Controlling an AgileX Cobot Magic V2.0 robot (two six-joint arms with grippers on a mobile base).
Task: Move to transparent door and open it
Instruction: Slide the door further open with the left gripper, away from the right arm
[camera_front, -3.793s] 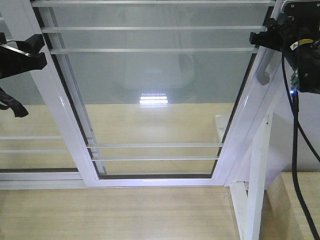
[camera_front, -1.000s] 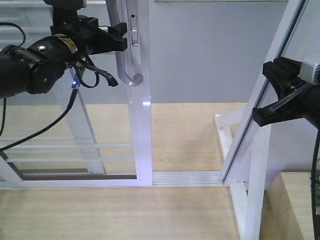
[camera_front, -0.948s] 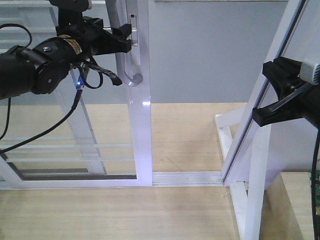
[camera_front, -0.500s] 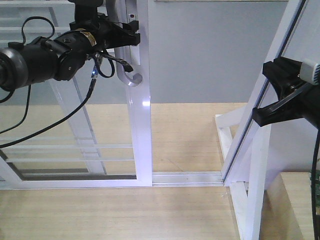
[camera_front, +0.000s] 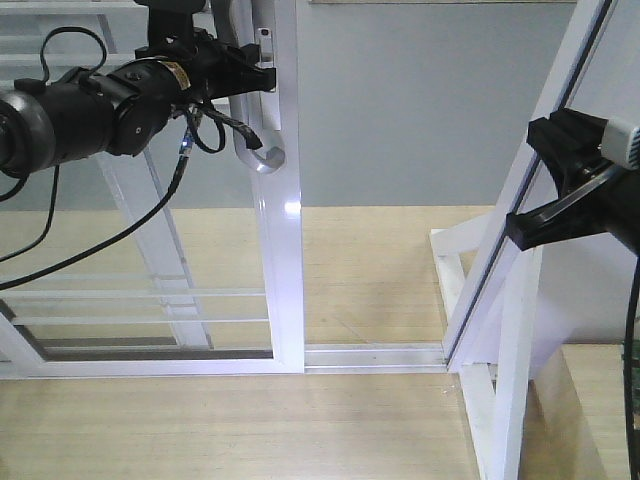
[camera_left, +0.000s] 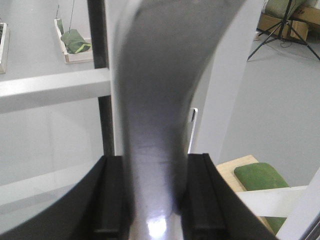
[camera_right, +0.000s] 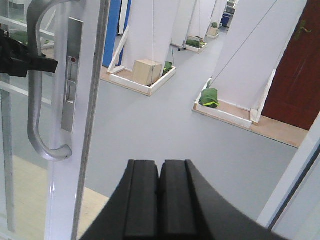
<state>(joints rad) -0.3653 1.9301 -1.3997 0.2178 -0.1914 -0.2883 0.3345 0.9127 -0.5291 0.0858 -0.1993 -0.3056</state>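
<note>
The transparent door stands slid to the left of the front view, its white edge post left of centre. Its curved grey handle is on that post. My left gripper is shut on the handle's upper part. In the left wrist view the handle fills the gap between the black fingers, touching both pads. My right gripper is shut with nothing in it. It hovers at the right, apart from the door, and its view also shows the handle.
A slanted white frame post and white brace stand at the right. The floor track runs across the open gap above a wooden platform. Beyond lie grey floor, a cardboard box and a brown door.
The door spanned the opening in the oldest frame and now stands slid left. Over the last second my left gripper has stayed almost still on the handle. The right gripper has stayed still.
</note>
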